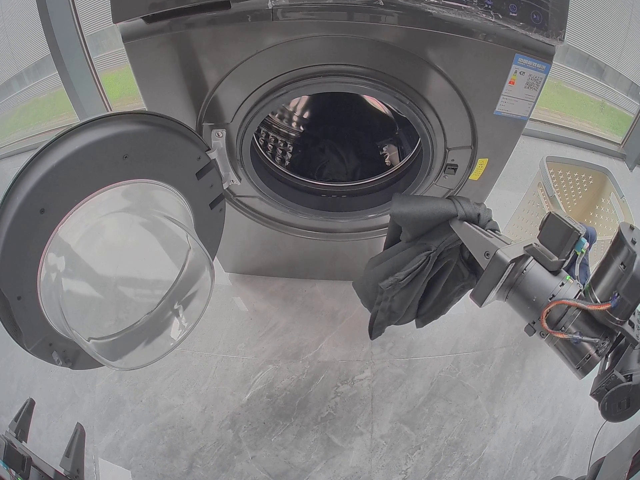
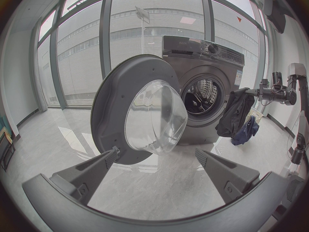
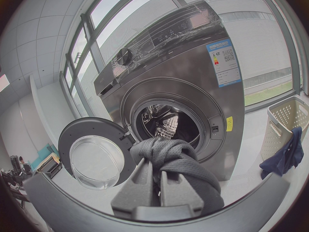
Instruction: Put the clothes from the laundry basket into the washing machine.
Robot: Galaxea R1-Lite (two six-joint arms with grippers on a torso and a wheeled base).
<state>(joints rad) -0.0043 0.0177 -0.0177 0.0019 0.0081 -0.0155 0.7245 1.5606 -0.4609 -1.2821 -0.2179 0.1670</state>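
- Your right claw [image 1: 470, 231] is clamped on a dark grey garment [image 1: 413, 275]; its two fingers sit close together with a fold of cloth pinched between them and bunched over their tips.
- You are holding that garment in the air in front of the washing machine [image 1: 333, 48], just below and to the right of the round opening [image 1: 333, 145]. Most of the cloth hangs down from the claw, clear of the floor [image 1: 300, 395].
- Your left claw [image 2: 156, 152] is spread wide and grips nothing. It sits low on your left, well apart from the machine, with its fingers pointing toward the door.
- The door [image 1: 100, 155] stands swung fully open to the left of the opening, with its clear bowl-shaped glass facing out.
- Inside the drum you can see dark clothes [image 1: 333, 158] lying at the bottom.
- The laundry basket [image 1: 580, 181] stands on the floor to the right of the machine, near its front corner.
- A navy garment [image 3: 285, 157] hangs over the basket's rim, part of it trailing down the outside wall.
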